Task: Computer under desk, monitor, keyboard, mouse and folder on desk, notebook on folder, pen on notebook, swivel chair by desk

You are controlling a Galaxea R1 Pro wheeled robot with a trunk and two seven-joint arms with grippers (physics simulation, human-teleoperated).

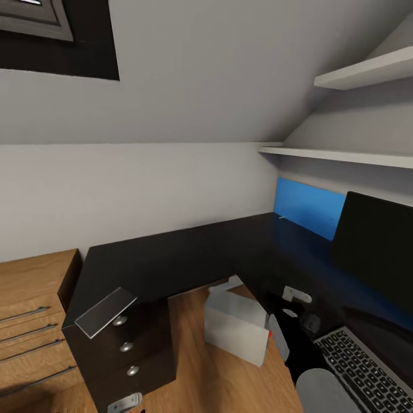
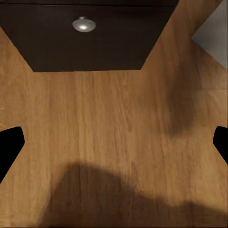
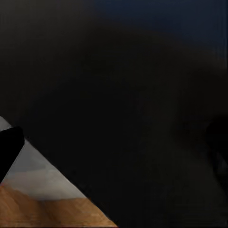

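Computer [image 1: 236,328] sits under desk [image 1: 172,252]; monitor [image 1: 376,244], keyboard [image 1: 367,361], mouse [image 1: 311,323] on desk — done. You still need folder, notebook, pen, chair. Left fingers [image 2: 9,149] spread, empty; right fingers' state unclear.

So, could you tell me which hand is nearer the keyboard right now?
Right. The right hand hovers over the black desk edge, on the keyboard side. The left hand hangs low over the floor by the drawers, beyond the computer.
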